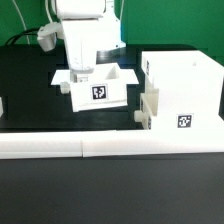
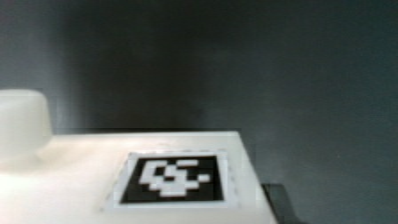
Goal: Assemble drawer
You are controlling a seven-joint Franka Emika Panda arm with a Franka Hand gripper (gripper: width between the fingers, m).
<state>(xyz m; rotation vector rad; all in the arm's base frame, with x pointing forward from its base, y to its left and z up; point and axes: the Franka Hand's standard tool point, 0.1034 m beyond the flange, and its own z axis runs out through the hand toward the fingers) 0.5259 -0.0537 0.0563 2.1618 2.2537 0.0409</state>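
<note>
A small open-top white tray with a black-and-white tag on its front wall is held by my gripper above the dark table left of centre. My gripper reaches straight down onto the tray's wall on the exterior view's left. In the wrist view the tray's tagged face fills the space at my jaws. One dark fingertip presses against its edge and the other is hidden behind the white plastic. The gripper looks shut on the tray. The tall boxy drawer case with its own tag stands to the right, apart from the tray.
A long low white border rail runs along the table's front. A flat white piece lies just left of the tray. A white object shows at the left edge. A rounded white shape shows in the wrist view.
</note>
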